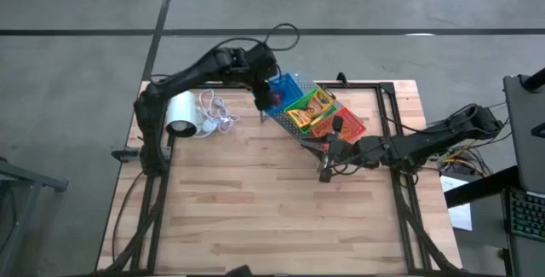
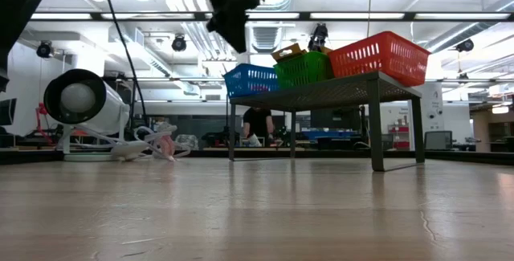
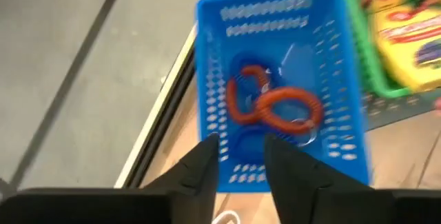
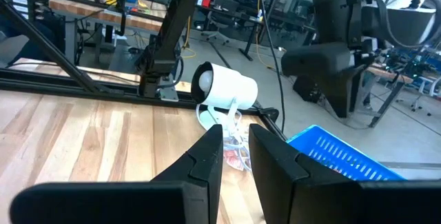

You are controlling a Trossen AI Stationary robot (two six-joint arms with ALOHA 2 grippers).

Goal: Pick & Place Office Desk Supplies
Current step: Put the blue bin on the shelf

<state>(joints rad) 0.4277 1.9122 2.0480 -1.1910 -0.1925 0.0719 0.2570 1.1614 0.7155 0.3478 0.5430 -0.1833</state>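
A blue bin [image 3: 275, 79], a green bin [image 1: 300, 105] and a red-orange bin [image 1: 345, 128] stand side by side on the grey rack [image 2: 337, 92]. Red ring bands [image 3: 272, 107] lie on the blue bin's floor. Yellow-and-green crayon boxes [image 1: 318, 102] lie in the green bin, also seen in the left wrist view [image 3: 403, 38]. My left gripper [image 3: 241, 158] hangs open above the blue bin's near end [image 2: 233, 12], nothing between its fingers. My right gripper [image 4: 234, 148] waits level over the table beside the rack [image 1: 326, 168], a narrow gap between its fingers, holding nothing.
A white roll [image 1: 180, 113] with a tangle of white cord [image 1: 217, 117] lies at the table's far left. The rack stands on legs [image 2: 376, 128] at the far middle. The near half of the wooden table [image 1: 255, 217] is bare.
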